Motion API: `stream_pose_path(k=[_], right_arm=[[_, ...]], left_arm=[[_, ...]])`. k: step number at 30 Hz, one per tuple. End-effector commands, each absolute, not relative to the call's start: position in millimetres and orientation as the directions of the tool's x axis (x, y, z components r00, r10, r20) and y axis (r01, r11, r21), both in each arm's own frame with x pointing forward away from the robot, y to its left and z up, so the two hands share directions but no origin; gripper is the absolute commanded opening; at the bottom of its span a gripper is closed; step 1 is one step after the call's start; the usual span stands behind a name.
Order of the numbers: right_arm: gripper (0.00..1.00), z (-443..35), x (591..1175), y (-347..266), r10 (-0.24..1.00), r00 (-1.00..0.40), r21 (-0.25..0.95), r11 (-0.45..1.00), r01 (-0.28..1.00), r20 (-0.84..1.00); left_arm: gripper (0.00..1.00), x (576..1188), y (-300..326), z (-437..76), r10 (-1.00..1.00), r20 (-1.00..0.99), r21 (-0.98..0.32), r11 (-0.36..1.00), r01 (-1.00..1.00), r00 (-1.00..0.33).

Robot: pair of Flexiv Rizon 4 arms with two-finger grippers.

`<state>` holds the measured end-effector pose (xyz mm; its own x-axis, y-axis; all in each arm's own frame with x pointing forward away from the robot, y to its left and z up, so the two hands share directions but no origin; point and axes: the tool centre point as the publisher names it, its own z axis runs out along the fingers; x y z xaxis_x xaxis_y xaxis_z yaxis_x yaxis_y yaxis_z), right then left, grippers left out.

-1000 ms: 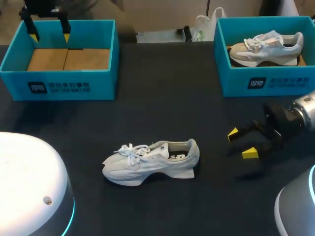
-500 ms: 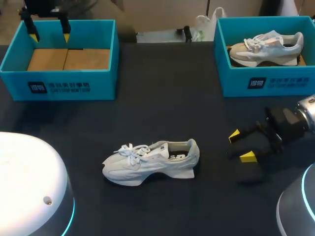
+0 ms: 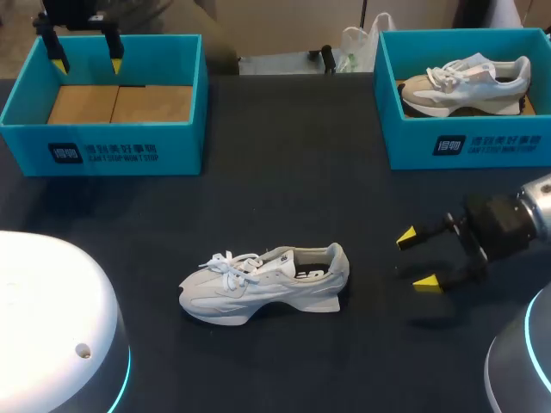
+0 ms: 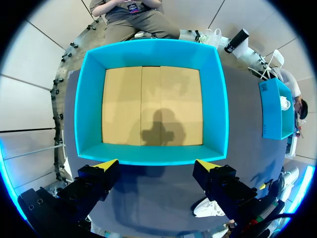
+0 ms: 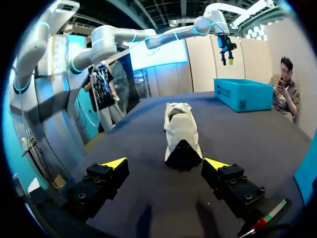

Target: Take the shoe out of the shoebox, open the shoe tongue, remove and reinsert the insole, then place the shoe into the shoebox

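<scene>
Both jaws spread wide, empty, white laced shoe (image 3: 267, 280) upright (chunky sole)

Dark matte table (image 3: 284, 155), even light, soft faint shadows

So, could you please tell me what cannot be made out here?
- Inside of the white shoe: head view, mostly hidden by its collar; the right wrist view shows only the heel.
- Right shoebox: head view, near right corner cut off by the picture's edge.
- Left wrist view: white shoe mostly hidden behind the left gripper.
</scene>
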<state>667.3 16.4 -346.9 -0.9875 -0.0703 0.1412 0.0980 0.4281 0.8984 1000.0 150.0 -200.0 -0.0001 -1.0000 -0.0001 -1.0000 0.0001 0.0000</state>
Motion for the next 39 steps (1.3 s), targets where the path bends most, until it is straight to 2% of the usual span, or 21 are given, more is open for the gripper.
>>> stream_pose_path(k=[1, 13, 22, 39], right_arm=[[1.00, -355, 660, 22, -0.006, -0.993, 0.891, 0.442, 0.105, 0.120], [1.00, -361, 663, 27, -0.010, -0.990, 0.893, 0.435, 0.120, 0.138], [1.00, -374, 671, 50, 0.040, -0.989, 0.902, 0.405, 0.148, 0.145], [1.00, -385, 676, 68, 0.055, -0.993, 0.892, 0.437, 0.117, 0.103]], left_arm=[[1.00, 1000, 150, -200, -1.000, 0.000, 0.000, 0.000, -1.000, 0.000], [1.00, 1000, 150, -200, -1.000, 0.000, 0.000, 0.000, -1.000, 0.000], [1.00, 1000, 150, -200, -1.000, 0.000, 0.000, 0.000, -1.000, 0.000], [1.00, 1000, 150, -200, -1.000, 0.000, 0.000, 0.000, -1.000, 0.000]])
